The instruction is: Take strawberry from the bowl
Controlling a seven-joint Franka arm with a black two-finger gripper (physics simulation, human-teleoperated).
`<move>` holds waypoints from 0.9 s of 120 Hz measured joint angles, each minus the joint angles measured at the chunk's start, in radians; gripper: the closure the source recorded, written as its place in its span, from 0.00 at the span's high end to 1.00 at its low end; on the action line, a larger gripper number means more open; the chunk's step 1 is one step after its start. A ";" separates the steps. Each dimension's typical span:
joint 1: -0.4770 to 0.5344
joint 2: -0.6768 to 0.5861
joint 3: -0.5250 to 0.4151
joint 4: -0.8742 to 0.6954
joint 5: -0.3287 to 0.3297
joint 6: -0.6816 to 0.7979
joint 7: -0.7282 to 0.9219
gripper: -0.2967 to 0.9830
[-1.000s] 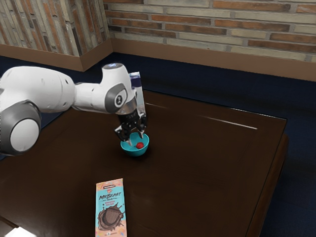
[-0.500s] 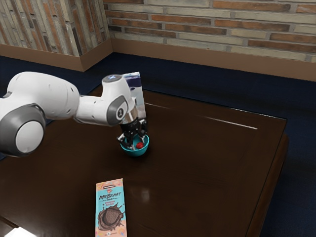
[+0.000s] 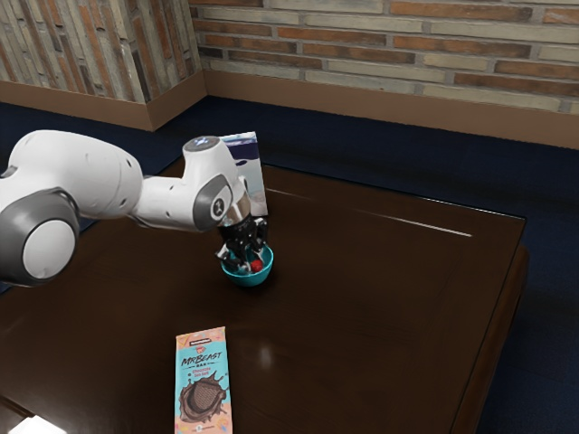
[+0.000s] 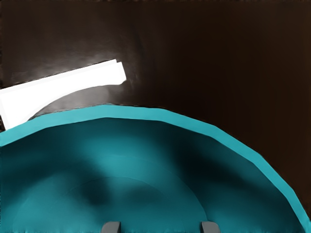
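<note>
My gripper (image 3: 243,251) reaches down into the teal bowl (image 3: 250,281) in the exterior view. The red strawberry (image 3: 257,266) lies inside the bowl, close against the fingers on the exterior view's right. Two grey fingertips of the gripper (image 4: 161,227) stand apart in the wrist view, with bare bowl surface showing between them. Beyond them curves the rim of the bowl (image 4: 141,113). The fingers' contact with the strawberry is hidden.
A white and blue package (image 3: 252,176) stands behind my hand on the dark table (image 3: 380,298). A chocolate bar package (image 3: 204,384) lies nearer the camera. A bright white shape (image 4: 63,87) appears beyond the bowl's rim.
My hand has come down into the bowl, then shifted slightly toward the exterior view's left. The bowl has stayed put, and the strawberry remains inside it.
</note>
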 joint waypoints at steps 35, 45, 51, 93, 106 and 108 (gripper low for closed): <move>-0.005 -0.198 -0.001 -0.095 0.013 -0.011 -0.023 0.22; -0.084 -0.216 -0.002 -0.096 0.015 -0.012 -0.029 0.22; -0.154 -0.207 -0.002 -0.083 0.015 -0.012 -0.034 0.21; -0.264 -0.075 -0.005 -0.008 -0.009 -0.005 -0.047 0.48; -0.211 -0.230 -0.017 0.012 0.003 -0.103 -0.038 0.59; -0.177 -0.273 -0.023 0.038 0.014 -0.149 -0.027 0.61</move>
